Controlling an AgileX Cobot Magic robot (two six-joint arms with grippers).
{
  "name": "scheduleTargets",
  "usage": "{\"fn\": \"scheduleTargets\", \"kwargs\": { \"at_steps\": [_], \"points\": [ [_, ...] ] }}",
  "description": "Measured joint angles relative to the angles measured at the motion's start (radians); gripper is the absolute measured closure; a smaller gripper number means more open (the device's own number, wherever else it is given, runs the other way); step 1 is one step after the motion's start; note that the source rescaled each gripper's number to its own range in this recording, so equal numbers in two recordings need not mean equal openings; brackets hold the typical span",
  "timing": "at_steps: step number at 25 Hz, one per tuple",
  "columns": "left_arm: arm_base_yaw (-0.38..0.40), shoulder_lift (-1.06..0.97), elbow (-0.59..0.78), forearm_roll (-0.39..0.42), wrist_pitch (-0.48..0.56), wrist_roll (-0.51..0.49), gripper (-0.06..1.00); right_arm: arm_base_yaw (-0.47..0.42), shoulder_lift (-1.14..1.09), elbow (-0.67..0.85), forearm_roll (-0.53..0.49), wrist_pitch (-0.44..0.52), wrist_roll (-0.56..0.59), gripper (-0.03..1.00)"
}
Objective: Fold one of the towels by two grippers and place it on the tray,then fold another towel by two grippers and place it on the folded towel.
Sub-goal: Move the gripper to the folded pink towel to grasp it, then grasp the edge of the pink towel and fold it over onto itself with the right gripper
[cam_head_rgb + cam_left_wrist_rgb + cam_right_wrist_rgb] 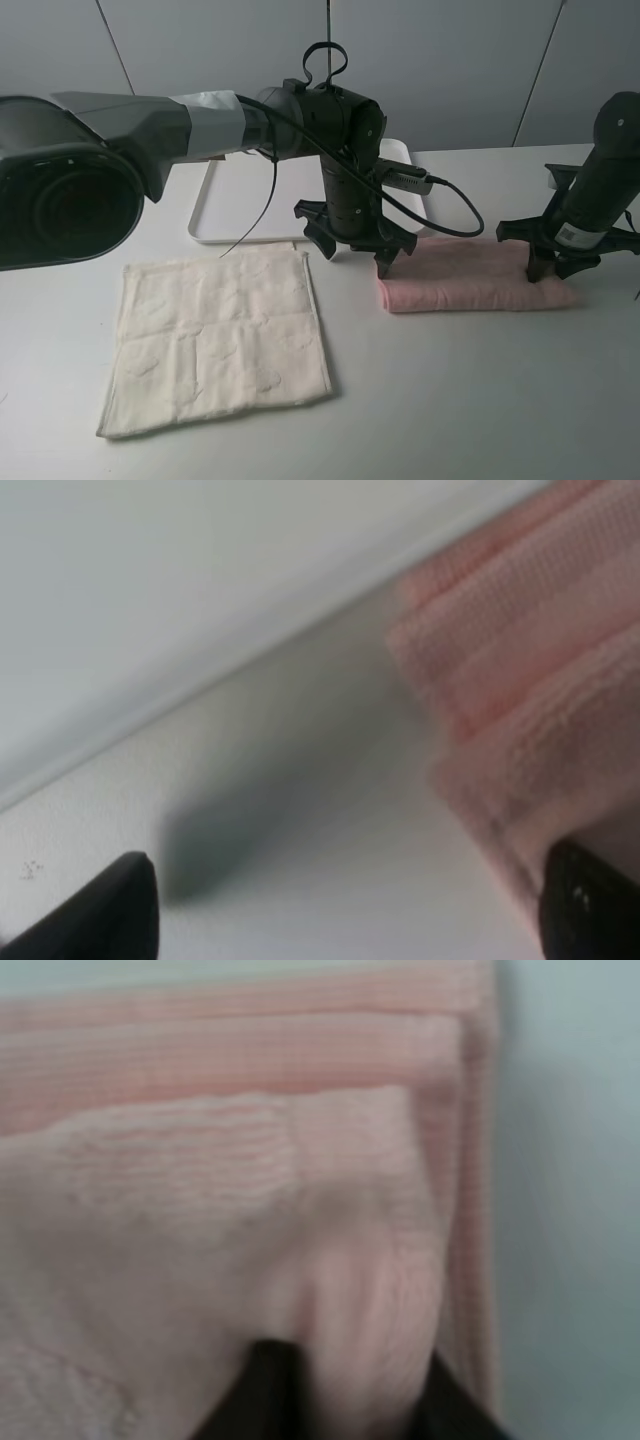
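Downward both arms pointed: left hand [356, 255] released at nine o'clock of the pink towel [470, 278], right hand [551, 272] pinching its three o'clock end.

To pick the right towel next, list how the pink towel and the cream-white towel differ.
Colour: the pink towel is pale pink, the cream-white towel off-white. State: the pink towel is folded into a narrow strip; the cream-white towel lies spread flat. Both are terry cloth, on the table, off the tray.
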Motion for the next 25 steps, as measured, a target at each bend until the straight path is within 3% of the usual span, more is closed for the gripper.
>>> {"fn": "scheduleTargets", "kwargs": {
  "at_steps": [2,3,20,25],
  "points": [
    [0.0,0.0,0.0,0.0,0.0,0.002,-0.04,0.0,0.0,0.0,0.014,-0.004,-0.01,0.93],
    [0.0,0.0,0.0,0.0,0.0,0.002,-0.04,0.0,0.0,0.0,0.014,-0.004,-0.02,0.93],
    [0.0,0.0,0.0,-0.006,0.0,0.017,-0.04,-0.004,-0.033,0.008,0.059,0.004,-0.087,0.93],
    [0.0,0.0,0.0,-0.013,0.0,0.017,-0.04,-0.006,-0.077,0.023,0.079,0.069,-0.105,0.93]
  ]
}}
